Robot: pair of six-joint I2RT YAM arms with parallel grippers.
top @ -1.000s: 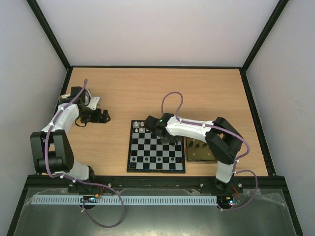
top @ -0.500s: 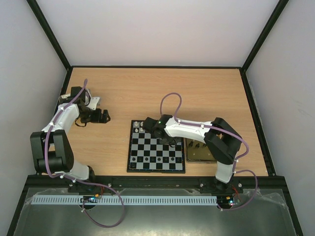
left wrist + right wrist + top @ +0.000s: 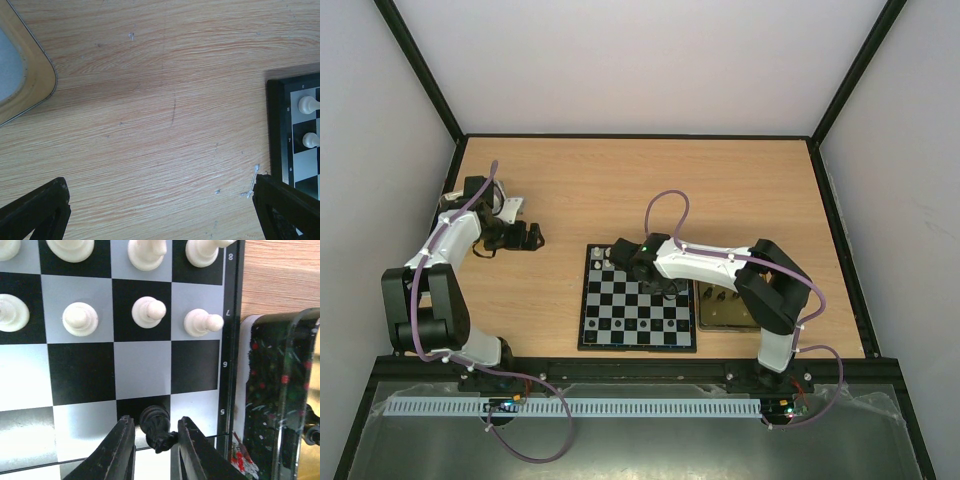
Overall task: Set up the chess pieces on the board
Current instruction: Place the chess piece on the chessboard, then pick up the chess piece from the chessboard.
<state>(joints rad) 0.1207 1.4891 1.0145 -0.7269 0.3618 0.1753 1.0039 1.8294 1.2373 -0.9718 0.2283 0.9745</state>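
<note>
In the right wrist view the board fills most of the frame. A black knight stands on a dark square in the fifth row, two squares in from the board's right edge. My right gripper straddles it with the jaws slightly parted; there is a sliver of gap on the left, and the right finger is at the knight's nose. White pawns line the seventh row, with larger white pieces behind. From above, the right gripper hangs over the board. My left gripper is open over bare wood, left of the board.
A gold tin lies against the board's right side, its decorated wall close to my right fingers. A tin lid rests at the far left. The left wrist view shows the board's corner with two white pieces.
The right gripper's jaws have parted from the black knight, which now stands on the board. The right arm shifted slightly left. The left arm has not moved.
</note>
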